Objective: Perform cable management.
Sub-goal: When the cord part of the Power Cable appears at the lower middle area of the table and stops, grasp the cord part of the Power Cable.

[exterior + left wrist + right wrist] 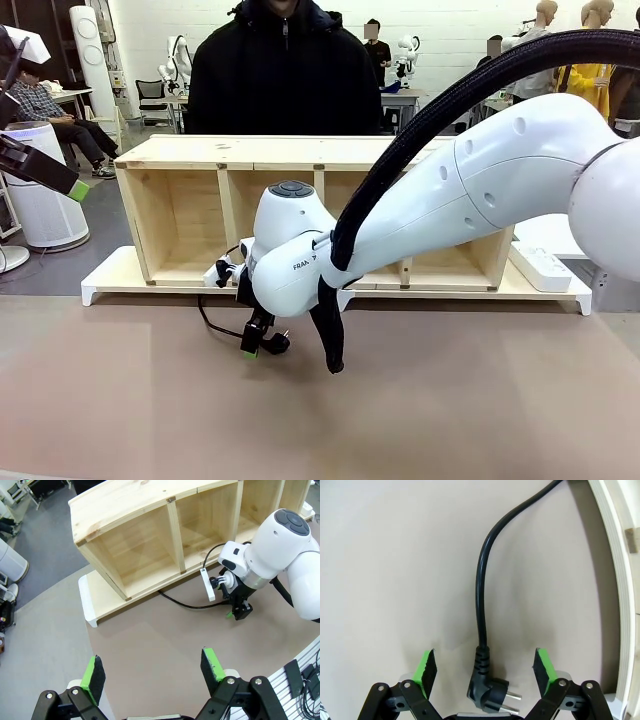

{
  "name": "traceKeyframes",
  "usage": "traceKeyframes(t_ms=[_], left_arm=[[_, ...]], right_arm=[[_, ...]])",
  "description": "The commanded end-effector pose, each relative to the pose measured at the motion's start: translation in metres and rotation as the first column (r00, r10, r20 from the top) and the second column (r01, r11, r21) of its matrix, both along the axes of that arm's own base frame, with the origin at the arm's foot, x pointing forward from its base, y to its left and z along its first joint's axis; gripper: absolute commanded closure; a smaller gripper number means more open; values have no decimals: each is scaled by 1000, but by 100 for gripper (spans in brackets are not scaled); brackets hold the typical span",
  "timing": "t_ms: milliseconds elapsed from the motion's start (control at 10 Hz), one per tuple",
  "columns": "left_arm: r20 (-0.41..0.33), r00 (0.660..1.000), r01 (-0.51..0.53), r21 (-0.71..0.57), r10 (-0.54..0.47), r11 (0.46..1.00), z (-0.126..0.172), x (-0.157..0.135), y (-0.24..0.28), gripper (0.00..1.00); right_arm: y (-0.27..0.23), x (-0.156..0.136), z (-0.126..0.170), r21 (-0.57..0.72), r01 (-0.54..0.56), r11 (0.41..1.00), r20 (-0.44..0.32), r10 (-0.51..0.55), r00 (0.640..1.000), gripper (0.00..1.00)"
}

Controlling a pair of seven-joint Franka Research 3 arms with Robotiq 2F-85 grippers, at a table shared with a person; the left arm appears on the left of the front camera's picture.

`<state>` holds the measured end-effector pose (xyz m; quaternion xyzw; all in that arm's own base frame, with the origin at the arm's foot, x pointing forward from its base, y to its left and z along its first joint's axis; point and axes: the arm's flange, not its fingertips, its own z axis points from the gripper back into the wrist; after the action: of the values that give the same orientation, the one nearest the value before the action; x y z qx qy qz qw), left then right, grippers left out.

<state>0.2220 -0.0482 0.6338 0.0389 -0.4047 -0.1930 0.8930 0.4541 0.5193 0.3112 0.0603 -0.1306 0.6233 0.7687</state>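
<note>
My right gripper (485,669) is spread wide and empty, low over the tan tabletop (450,400), its green pads on either side of the plug (489,694) of the cable (481,605). The pins point toward one pad, so I judge it better to close on the ribbed neck just above the plug body. The cord runs on toward the wooden shelf (180,165). My left gripper (154,669) hangs high, open, holding nothing. A person (285,75) stands behind the shelf, with a busy workshop beyond.
</note>
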Motion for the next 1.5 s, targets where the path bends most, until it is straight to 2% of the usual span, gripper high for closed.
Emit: traceKeyframes(t_ms=[0, 100, 300, 400, 500, 600, 700, 800, 900, 1000, 1100, 1200, 1400], left_arm=[[10, 1000, -1, -1, 1, 1000, 1, 2, 0, 0], [10, 1000, -1, -1, 1, 1000, 1, 2, 0, 0], [10, 1000, -1, -1, 1, 1000, 1, 2, 0, 0], [10, 1000, -1, -1, 1, 1000, 1, 2, 0, 0], [10, 1000, -1, -1, 1, 1000, 1, 2, 0, 0], [10, 1000, -1, -1, 1, 1000, 1, 2, 0, 0], [10, 1000, -1, -1, 1, 1000, 1, 2, 0, 0], [10, 1000, -1, -1, 1, 1000, 1, 2, 0, 0], [10, 1000, -1, -1, 1, 1000, 1, 2, 0, 0], [10, 1000, -1, -1, 1, 1000, 1, 2, 0, 0], [10, 1000, -1, -1, 1, 1000, 1, 2, 0, 0], [10, 1000, -1, -1, 1, 1000, 1, 2, 0, 0], [10, 1000, -1, -1, 1, 1000, 1, 2, 0, 0]], right_arm=[[-8, 2, -7, 46, -29, 999, -32, 31, 999, 3], [-10, 4, -9, 39, -19, 999, -56, 21, 998, 19], [-11, 3, -8, 24, -12, 1000, -69, 14, 998, 22], [-11, 3, -8, 22, -14, 1000, -72, 15, 997, 42], [-11, 3, -7, 23, -15, 1000, -74, 16, 997, 37], [-10, 3, -7, 24, -17, 1000, -77, 18, 997, 61], [-10, 2, -7, 23, -16, 1000, -78, 18, 997, 44], [-10, 2, -7, 24, -15, 1000, -78, 17, 997, 80], [-10, 3, -6, 23, -15, 1000, -78, 17, 997, 64], [-9, 3, -5, 21, -16, 1000, -79, 18, 997, 100], [-9, 2, -4, 16, -18, 1000, -79, 19, 997, 83], [-9, 1, -4, 14, -19, 1000, -79, 20, 997, 100], [-9, 1, -3, 13, -21, 1000, -79, 22, 997, 97]])
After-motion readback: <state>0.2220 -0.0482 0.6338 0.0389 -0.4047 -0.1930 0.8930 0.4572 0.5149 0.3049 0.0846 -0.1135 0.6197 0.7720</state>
